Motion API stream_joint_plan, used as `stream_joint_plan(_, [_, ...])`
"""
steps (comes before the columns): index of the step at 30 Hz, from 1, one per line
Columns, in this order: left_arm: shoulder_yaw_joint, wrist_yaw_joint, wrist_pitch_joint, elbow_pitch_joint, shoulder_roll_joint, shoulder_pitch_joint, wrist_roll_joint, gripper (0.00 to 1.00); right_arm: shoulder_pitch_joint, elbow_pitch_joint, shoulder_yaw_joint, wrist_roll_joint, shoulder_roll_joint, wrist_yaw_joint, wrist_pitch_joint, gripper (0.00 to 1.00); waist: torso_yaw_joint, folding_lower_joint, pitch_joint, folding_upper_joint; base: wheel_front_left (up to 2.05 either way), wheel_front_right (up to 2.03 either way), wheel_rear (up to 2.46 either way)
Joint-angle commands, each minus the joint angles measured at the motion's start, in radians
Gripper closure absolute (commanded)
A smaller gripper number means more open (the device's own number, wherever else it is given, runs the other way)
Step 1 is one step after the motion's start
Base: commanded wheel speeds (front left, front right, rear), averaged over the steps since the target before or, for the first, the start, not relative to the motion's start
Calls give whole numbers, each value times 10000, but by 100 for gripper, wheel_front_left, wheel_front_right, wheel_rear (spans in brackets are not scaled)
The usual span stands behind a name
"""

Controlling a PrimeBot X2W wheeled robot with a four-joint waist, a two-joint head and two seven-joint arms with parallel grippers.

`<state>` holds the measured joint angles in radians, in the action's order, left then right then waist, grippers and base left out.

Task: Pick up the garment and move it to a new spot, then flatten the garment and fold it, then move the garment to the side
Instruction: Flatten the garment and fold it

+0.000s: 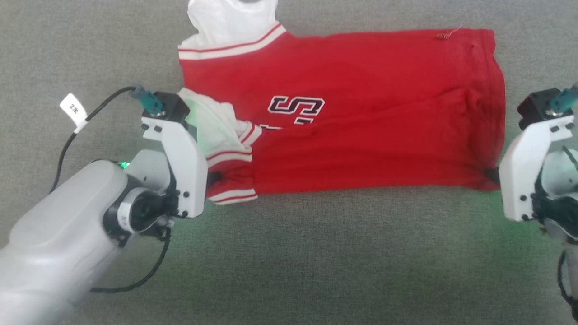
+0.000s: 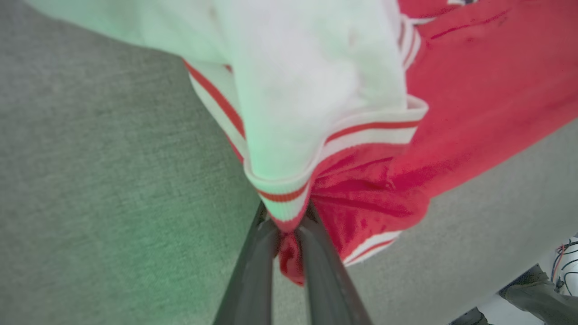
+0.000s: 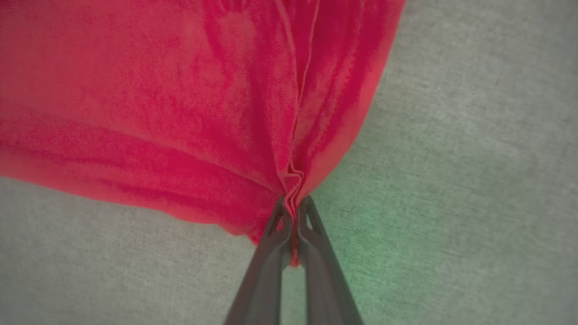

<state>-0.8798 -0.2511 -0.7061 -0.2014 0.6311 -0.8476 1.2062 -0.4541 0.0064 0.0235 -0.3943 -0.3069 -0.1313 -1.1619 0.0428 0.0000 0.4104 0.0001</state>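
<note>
The left claw is at the shirt's left end. In the left wrist view the left claw is clamped on a bunch of striped sleeve trim and red cloth of the shirt. The shirt lies lengthwise across the far half of the grey bench, its near part lapped over the black lettering and one white sleeve reaching toward the far edge. The right claw meets the shirt's near right corner. In the right wrist view the right claw is pinched tight on a pleat of red hem, the shirt spreading away from its tips.
</note>
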Motion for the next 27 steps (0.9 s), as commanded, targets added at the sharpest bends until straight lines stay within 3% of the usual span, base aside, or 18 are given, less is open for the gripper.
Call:
stream_joint_plan(1, [-62,-271,-246,285,349,363,143,100,281,-317,60,-109,-179,15,-300,100,-13,0,-95,-1,0,0,0])
stream_joint_plan(10, [17,-1236,-493,2437,1310,939,53,100,1231,-1863,481,-515,-513,16,-1404,100,0,0,-311,-1,0,0,0])
stream_joint_plan(16, [-71,-1844,-424,3718,1787,1657,67,100,2379,-2937,1006,-741,-251,16,-1975,100,19,0,-304,-1,0,0,0])
stream_joint_plan(20, [-199,-1933,-293,3680,1866,2009,5,100,2816,-2897,1149,-620,122,16,-1673,100,1,0,-221,-1,0,0,0])
stream_joint_plan(21, [-209,-1880,-224,3548,1813,2084,11,93,2861,-2749,1176,-585,269,16,-1559,100,-15,0,-202,-1,0,0,0])
stream_joint_plan(23, [-213,-1741,-56,3218,1684,2163,12,54,2753,-2417,1178,-503,511,15,-1268,100,-55,0,-165,-1,0,0,0])
stream_joint_plan(24, [-223,-1687,11,3012,1626,2170,5,0,2652,-2192,1207,-431,656,15,-1069,92,-73,0,-160,-1,0,0,0])
stream_joint_plan(26, [-297,-1546,50,2658,1519,2140,-24,0,2539,-1703,1152,-289,763,16,-797,57,-95,0,-165,-1,0,0,0])
stream_joint_plan(27, [-243,-1487,127,2517,1444,2128,60,0,2487,-1495,1156,-236,816,16,-679,20,-100,0,-177,-1,0,0,0])
